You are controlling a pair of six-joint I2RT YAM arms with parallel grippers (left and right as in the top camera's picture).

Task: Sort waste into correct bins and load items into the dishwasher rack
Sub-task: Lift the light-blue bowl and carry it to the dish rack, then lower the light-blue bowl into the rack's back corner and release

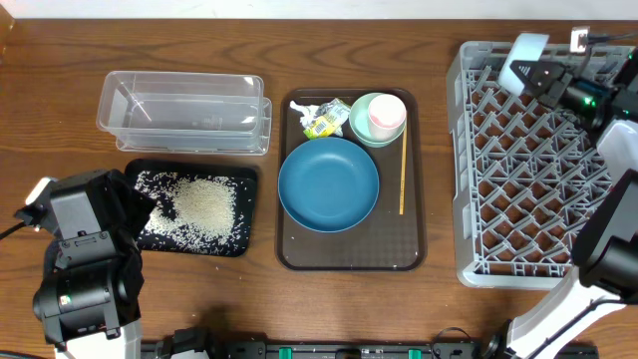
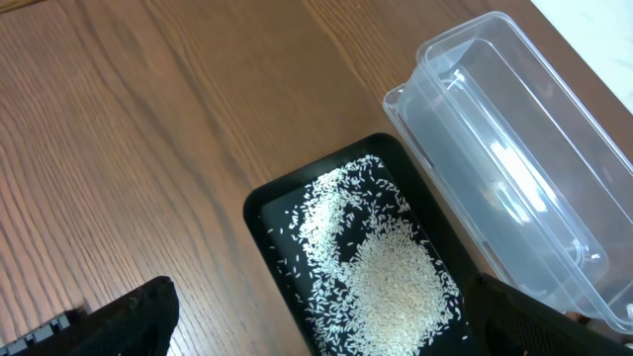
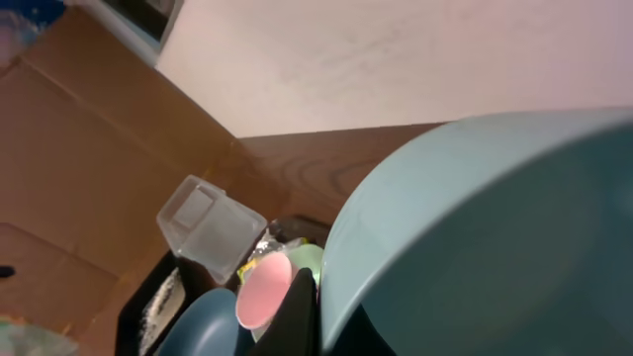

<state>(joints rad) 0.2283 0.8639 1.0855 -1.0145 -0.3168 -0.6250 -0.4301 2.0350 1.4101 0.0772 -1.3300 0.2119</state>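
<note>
The heap of rice (image 1: 199,204) lies in the black tray (image 1: 244,175), in front of the empty clear tub (image 1: 184,110). My left gripper (image 1: 128,211) is open and empty beside the tray's left end; its wrist view shows the rice (image 2: 391,277) between the fingers (image 2: 326,331). My right gripper (image 1: 538,75) is shut on the light-blue bowl (image 1: 525,52) above the back of the grey rack (image 1: 528,179). The bowl (image 3: 475,227) fills the right part of the right wrist view. The dark-blue dish (image 1: 328,184), the green cup (image 1: 379,118), the wrapper (image 1: 324,120) and the stick (image 1: 402,175) lie on the brown tray.
The brown serving tray (image 1: 349,257) sits mid-table between the bins and the rack. The clear tub (image 2: 514,148) stands right behind the black tray (image 2: 259,213). Bare wood lies left of the bins. The right arm's body stands at the rack's right edge.
</note>
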